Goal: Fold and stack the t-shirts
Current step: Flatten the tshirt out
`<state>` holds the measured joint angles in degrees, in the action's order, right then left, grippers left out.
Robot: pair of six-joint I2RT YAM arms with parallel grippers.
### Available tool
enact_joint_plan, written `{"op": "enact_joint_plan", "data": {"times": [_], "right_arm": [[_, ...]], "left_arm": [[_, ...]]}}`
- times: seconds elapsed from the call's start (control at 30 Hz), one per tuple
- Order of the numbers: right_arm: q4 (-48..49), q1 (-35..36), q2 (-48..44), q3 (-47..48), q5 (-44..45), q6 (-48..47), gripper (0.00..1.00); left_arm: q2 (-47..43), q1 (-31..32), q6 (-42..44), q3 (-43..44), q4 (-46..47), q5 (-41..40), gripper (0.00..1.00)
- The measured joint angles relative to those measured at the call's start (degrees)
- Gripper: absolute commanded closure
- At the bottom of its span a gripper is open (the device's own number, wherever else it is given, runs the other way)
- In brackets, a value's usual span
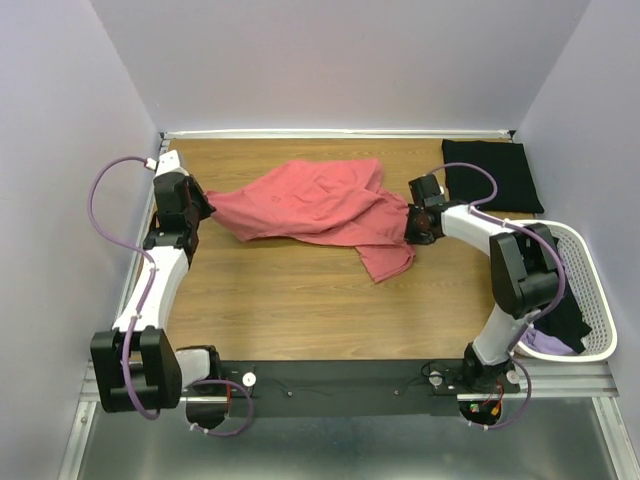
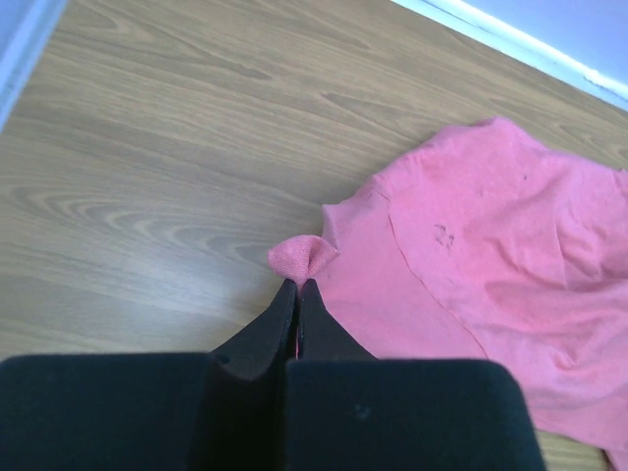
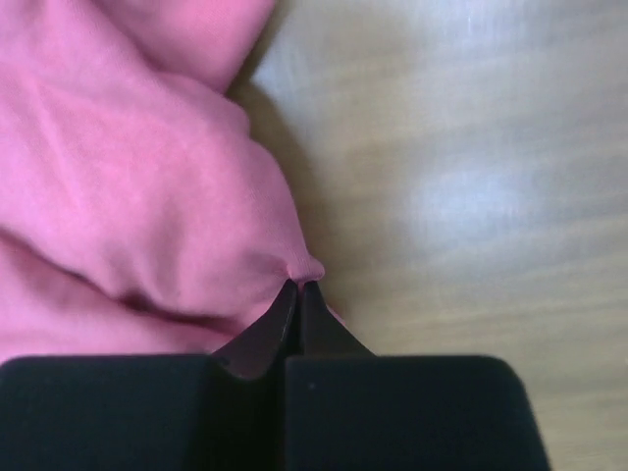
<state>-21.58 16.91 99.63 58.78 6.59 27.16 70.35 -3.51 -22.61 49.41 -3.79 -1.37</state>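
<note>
Your left gripper (image 1: 204, 204) is pinched on the left tip of the coral-pink t-shirt (image 1: 310, 205). The left wrist view shows the jaws closed with only a small nub of cloth past the fingertips (image 2: 294, 299), so that's a thin bite. The shirt lies crumpled across the middle of the table (image 1: 280, 320), bunched and overlapped on itself, with one flap trailing toward the near side right of centre. Your right gripper (image 1: 413, 222) is closed on the shirt's right edge, again with just a fold of fabric between the tips. Expect the cloth to be light, limp and stretchy, not fragile: it will sag between the two holds and drag on the wood rather than slide flat. Small pinches like these can pull out under tension, so I'd spread it gently. I can't tell whether you're holding hem, sleeve or shoulder; for a clean fold you want two matching corners or the shoulder seams. Back right, a black t-shirt (image 1: 490, 175) lies folded flat, apart from the pink one. Far right, the white basket (image 1: 597, 290) holds more black (image 1: 568, 318) and lilac (image 1: 545, 343) cloth, not yet done.
</note>
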Motion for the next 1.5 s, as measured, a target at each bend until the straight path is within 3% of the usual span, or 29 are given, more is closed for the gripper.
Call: {"op": "enact_joint_plan", "data": {"times": [0.3,0.4,0.43,0.53,0.6,0.77,1.0,1.2,1.5], "right_arm": [[-1.3,-1.0,4.6,8.3,8.7,-4.4,0.96],[-1.9,-1.5,5.6,12.2,13.3,-6.7,0.84],[-2.0,-1.6,6.1,13.9,15.0,-7.8,0.69],[-2.3,-1.7,6.7,17.4,17.6,-11.6,0.41],[-2.8,-1.6,6.4,18.3,17.2,-13.0,0.36],[-6.0,1.2,1.4,14.4,13.7,-14.2,0.34],[-9.5,16.0,-9.6,3.0,3.0,-14.8,0.35],[-11.9,22.7,-8.9,-0.2,-2.5,-14.8,0.36],[-13.2,28.0,-2.8,-0.3,-3.3,-14.8,0.38]], "left_arm": [[-15.1,-0.4,-2.6,-7.3,-2.0,-14.4,1.00],[-15.8,-0.5,-3.2,-7.3,-1.8,-17.0,1.00],[-15.4,-0.5,-3.3,-7.3,-1.9,-17.4,1.00],[-13.7,-0.5,-3.4,-7.3,-2.2,-17.6,1.00],[-13.5,-0.5,-3.4,-7.3,-2.3,-17.5,1.00],[-13.4,-0.5,-3.4,-7.3,-2.2,-17.5,1.00],[-12.0,-0.5,-3.3,-7.3,-2.0,-17.3,1.00],[-11.8,-0.5,-3.3,-7.3,-1.9,-17.2,1.00],[-11.7,-0.5,-3.3,-7.3,-1.9,-17.0,1.00]]}}
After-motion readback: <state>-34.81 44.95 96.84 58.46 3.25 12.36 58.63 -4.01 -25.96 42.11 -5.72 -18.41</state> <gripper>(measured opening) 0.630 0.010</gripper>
